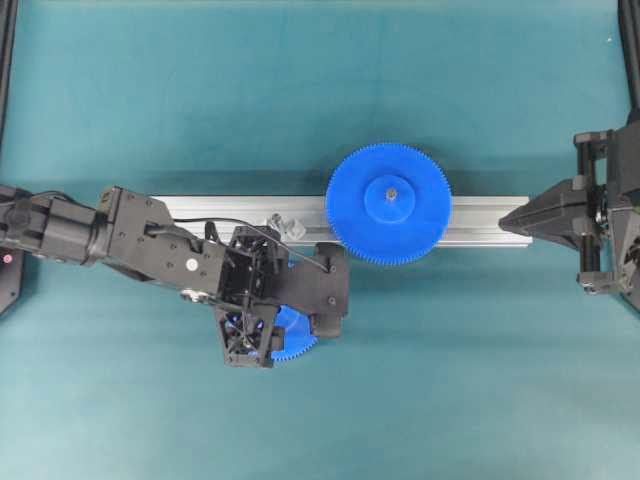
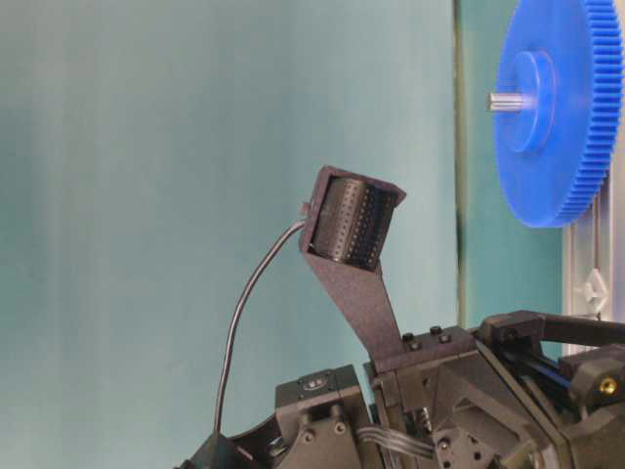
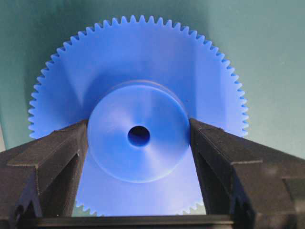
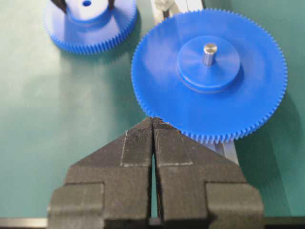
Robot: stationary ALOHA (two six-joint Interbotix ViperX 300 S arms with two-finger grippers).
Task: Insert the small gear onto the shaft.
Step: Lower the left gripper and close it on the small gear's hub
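the left gripper (image 3: 138, 143) is down on the small gear (image 3: 138, 95), a finger pressed to each side of its raised hub, so it looks clamped on the hub, wide, not narrow. whether the gear is off the green mat yet i can't tell from here. it sits on the near side of the aluminium rail (image 1: 200, 207), just off the rail's edge, mostly hidden under the arm from above.

the shaft (image 1: 283, 222) is on that rail, a tiny stub with clear bits, just beside the gripper and a little way along the rail from the large gear (image 1: 389, 204), which sits on its own pin.

the right gripper (image 4: 153, 125) hangs at the far end of the rail, fingers pressed together on nothing, tips near the large gear's teeth.

what could go wrong, as i see it: the hole in the hub is small and the stub is tiny, so a slight tilt in the hold could make the gear land beside the stub or jam. the arm also hides the stub from above. coming in, the small gear's teeth could catch on the large gear's.

no brand, label or writing that i can read anywhere.
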